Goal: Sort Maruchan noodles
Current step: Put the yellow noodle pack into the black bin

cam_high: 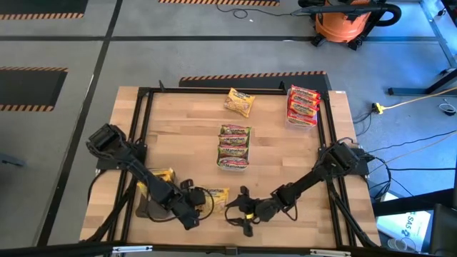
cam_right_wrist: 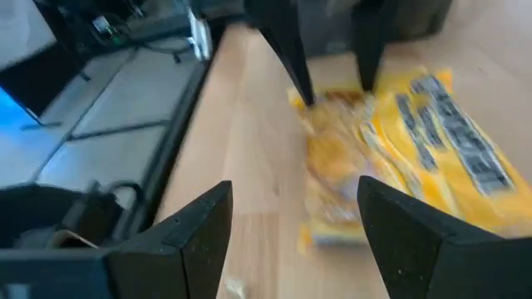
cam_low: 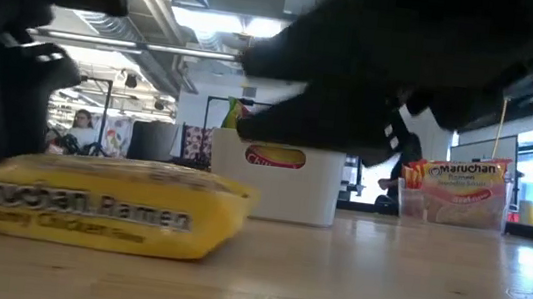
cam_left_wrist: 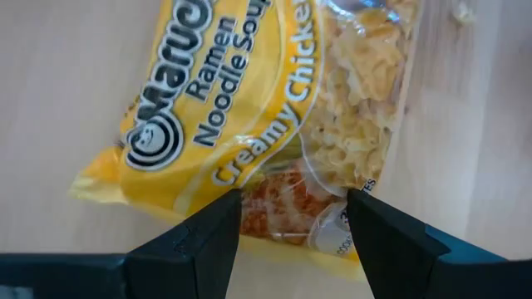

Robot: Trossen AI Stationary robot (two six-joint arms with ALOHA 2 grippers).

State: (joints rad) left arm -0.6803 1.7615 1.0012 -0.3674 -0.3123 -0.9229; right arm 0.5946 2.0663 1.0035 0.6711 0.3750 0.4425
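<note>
A yellow noodle packet (cam_left_wrist: 249, 108) lies flat near the bench (cam_high: 178, 128) front edge. The left end effector (cam_left_wrist: 293, 218) is poised over one end, fingers apart (presumably for pinching); the right end effector (cam_right_wrist: 291, 224) is likewise spread, facing it.

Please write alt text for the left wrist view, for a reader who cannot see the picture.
A yellow Maruchan Creamy Chicken ramen packet lies on the wooden table, its clear part showing the noodles. The left gripper sits at the packet's near edge, jaws open, one dark finger on each side.
</note>
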